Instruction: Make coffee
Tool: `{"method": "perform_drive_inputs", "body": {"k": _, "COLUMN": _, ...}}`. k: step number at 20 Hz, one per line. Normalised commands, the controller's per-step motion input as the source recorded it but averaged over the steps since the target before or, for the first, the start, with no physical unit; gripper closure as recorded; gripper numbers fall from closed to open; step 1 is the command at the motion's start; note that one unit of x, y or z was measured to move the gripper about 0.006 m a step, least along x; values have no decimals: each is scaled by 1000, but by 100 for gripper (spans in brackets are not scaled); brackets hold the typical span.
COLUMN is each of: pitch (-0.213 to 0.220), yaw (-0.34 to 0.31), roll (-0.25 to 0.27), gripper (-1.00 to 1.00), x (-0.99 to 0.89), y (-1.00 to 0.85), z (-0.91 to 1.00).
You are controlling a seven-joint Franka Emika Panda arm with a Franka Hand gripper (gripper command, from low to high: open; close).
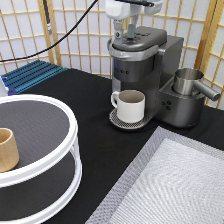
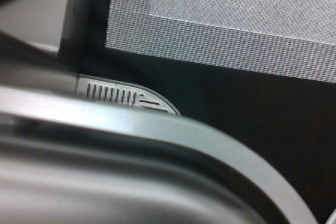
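- Coffee pod cannot be seen in either view.
- Gripper [image 1: 125,31], at twelve o'clock in the exterior view, reaches the coffee machine [image 1: 142,70] lid, fingers spread with nothing visible between.
- Cream mug [image 1: 130,105] sits on the drip tray [image 1: 116,120].
- Wooden cup [image 1: 7,149] stands at nine o'clock on the white tiered stand [image 1: 70,131].

You will find no lettering, brand, number or sign that can be read in either view. The dark grey single-serve coffee machine with the silver band [image 1: 145,65] carries small dark marks on the front of its head, above the cream handled mug [image 1: 131,105], but they are too faint to make out as words. On its lower body, three small round button-like dots sit beside the steel jug, bearing no legible symbol. The wrist view shows only slotted grille lines, no writing.
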Motion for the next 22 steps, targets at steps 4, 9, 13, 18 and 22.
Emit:
{"method": "perform_drive_inputs", "body": {"k": 4, "pitch": 32, "yaw": 65, "roll": -26, "gripper": -100, "x": -131, "y": 219, "z": -651}}
{"method": "perform_drive_inputs", "body": {"k": 9, "pitch": -27, "yaw": 54, "roll": -111, "gripper": -100, "x": -517, "y": -145, "z": 876}}
{"method": "perform_drive_inputs", "body": {"k": 13, "pitch": -101, "yaw": 63, "roll": -37, "gripper": -100, "x": -377, "y": -810, "z": 62}}
{"method": "perform_drive_inputs", "body": {"k": 18, "pitch": -124, "yaw": 47, "roll": -20, "gripper": -100, "x": -260, "y": -930, "z": -190}}
{"method": "perform_drive_inputs", "body": {"k": 22, "pitch": -150, "yaw": 59, "roll": -12, "gripper": -100, "x": -176, "y": -931, "z": -211}}
